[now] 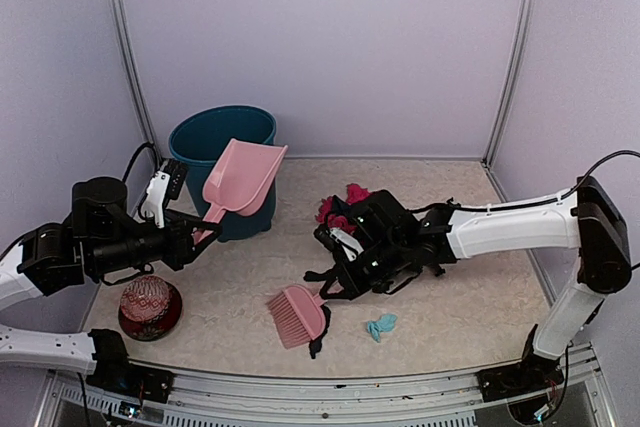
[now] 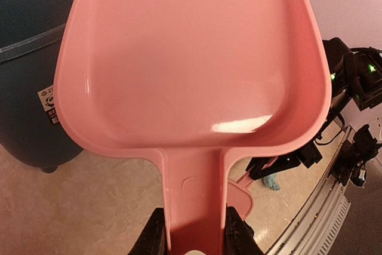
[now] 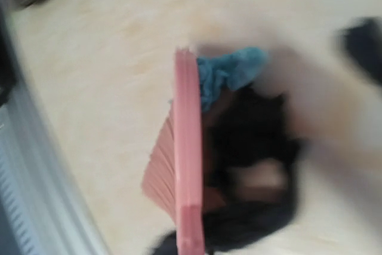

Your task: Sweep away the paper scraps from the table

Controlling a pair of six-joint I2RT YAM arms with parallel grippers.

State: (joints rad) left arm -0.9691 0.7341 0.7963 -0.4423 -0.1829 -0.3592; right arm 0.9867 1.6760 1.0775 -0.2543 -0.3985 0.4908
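With left gripper (image 2: 194, 234) clamping the dustpan (image 2: 191, 58) and right gripper (image 1: 338, 279) clasping the brush (image 1: 297, 315), we should lower the pan flat beside the lower-centre paper scraps (image 1: 381, 325).

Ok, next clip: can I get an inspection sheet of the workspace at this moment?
Surface: table beige, marbled, scraps on it.
Job's things: red scraps behind the right arm; teal scrap near the front; black scrap against the brush.
Clutter: ball in bowl, front left.
Grippers: left tool shut on the handle of the dustpan, which is empty and raised by the bin. Right tool shut, apparently on the brush handle; its view is blurred.
Cables: black cables loop at both arms, off the table.
Surroundings: lilac walls, metal frame.
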